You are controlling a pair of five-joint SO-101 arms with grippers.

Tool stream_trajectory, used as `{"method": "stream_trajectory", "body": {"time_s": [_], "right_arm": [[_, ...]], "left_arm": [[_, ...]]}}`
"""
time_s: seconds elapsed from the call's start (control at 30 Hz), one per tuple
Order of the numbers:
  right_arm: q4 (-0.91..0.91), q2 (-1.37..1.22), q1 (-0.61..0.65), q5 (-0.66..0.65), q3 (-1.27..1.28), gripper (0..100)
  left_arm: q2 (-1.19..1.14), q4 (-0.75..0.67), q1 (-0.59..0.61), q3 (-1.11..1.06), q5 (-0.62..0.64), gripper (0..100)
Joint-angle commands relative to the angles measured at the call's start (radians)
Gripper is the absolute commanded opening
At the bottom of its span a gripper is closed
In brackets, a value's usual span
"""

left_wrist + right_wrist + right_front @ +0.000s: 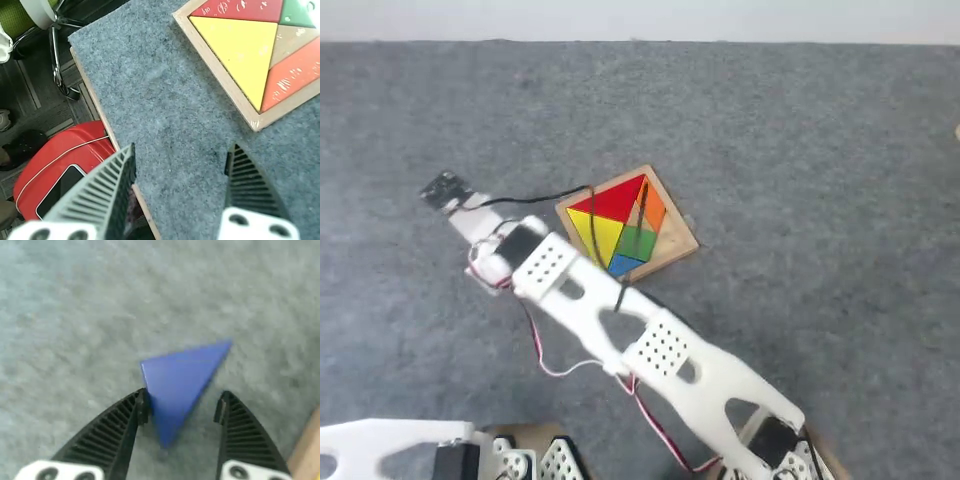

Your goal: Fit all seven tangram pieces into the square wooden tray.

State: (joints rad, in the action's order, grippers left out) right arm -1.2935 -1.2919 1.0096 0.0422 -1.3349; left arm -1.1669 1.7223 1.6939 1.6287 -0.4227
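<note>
Grey felt point(820, 150) lay under everything. My right gripper point(182, 397) stood with fingers apart around the blue triangle point(180, 380), flat on the felt outside the tray point(679, 236). My left gripper point(183, 147) hung spread wide over bare felt near the tray's corner.

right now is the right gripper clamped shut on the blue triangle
No, the right gripper is open: its fingers stand apart on either side of the blue triangle, with grey mat showing beside one of them.
</note>
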Motion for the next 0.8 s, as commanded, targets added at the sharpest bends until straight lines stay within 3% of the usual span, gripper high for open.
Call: {"method": "stream_trajectory", "body": {"time_s": [0.0, 0.27, 0.63, 0.77], "right_arm": [[-0.107, 0.051, -0.038, 0.012, -0.068, 23.8], [-0.242, 0.099, -0.018, 0.141, -0.077, 23.8], [-0.024, 0.197, 0.01, 0.463, -0.069, 23.7], [0.087, 0.134, 0.047, 0.465, -0.072, 23.7]], "left_arm": [[0.078, 0.034, -0.006, 0.033, -0.006, 28], [0.077, 0.034, -0.015, 0.031, -0.006, 28], [0.017, 0.032, -0.031, 0.036, -0.008, 28], [0.017, 0.032, -0.028, 0.038, -0.008, 28]]}}
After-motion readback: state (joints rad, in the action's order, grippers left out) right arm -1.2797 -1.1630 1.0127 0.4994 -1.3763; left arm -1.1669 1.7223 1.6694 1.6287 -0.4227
